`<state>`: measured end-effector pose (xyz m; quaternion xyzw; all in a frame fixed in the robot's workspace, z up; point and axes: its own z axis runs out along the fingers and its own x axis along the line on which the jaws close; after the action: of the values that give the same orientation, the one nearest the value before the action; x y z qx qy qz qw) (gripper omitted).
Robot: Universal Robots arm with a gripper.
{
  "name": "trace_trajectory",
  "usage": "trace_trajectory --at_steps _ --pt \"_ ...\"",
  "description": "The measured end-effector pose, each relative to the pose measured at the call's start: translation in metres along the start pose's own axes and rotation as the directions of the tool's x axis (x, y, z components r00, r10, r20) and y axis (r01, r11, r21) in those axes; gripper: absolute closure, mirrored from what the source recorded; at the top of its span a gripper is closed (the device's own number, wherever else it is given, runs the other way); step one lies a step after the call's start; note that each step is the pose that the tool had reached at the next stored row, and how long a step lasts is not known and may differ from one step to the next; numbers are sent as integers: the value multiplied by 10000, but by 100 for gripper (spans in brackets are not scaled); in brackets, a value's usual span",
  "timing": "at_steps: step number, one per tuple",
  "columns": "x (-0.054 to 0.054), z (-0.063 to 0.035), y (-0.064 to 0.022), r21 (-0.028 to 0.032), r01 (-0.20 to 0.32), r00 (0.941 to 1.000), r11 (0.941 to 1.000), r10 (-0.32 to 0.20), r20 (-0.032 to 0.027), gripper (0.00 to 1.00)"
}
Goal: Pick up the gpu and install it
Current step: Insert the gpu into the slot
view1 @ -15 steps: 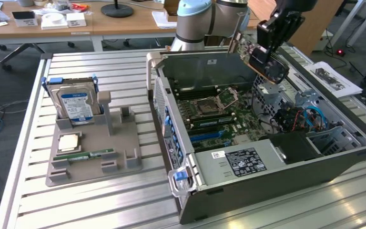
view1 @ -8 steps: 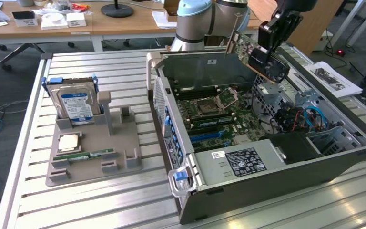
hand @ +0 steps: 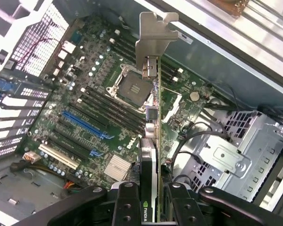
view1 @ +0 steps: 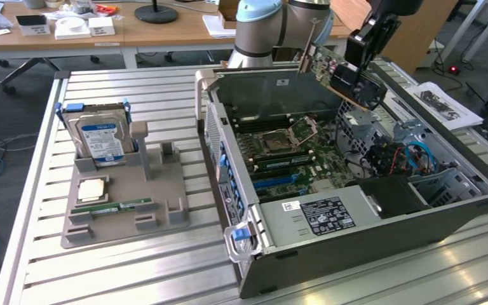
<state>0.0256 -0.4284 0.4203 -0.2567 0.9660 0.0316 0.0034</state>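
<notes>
We've got the gpu (view1: pixel 339 73) (hand: pixel 152 122) up in the air, tilted above the open case: green board, black cooler, silver bracket over the motherboard.

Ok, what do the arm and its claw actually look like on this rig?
The arm is a thick silver-grey tube with a pale blue cap at the joint. The claw is matte black and blocky. In the wrist view its fingers are flat black bars dotted with small round screw holes. I can't make out any markings or cables on it.
</notes>
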Motion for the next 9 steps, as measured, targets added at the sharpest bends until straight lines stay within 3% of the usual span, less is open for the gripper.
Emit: trace_trajectory --at_steps 9 --pt "0 0 0 -19 743 9972 9972 -743 -44 73"
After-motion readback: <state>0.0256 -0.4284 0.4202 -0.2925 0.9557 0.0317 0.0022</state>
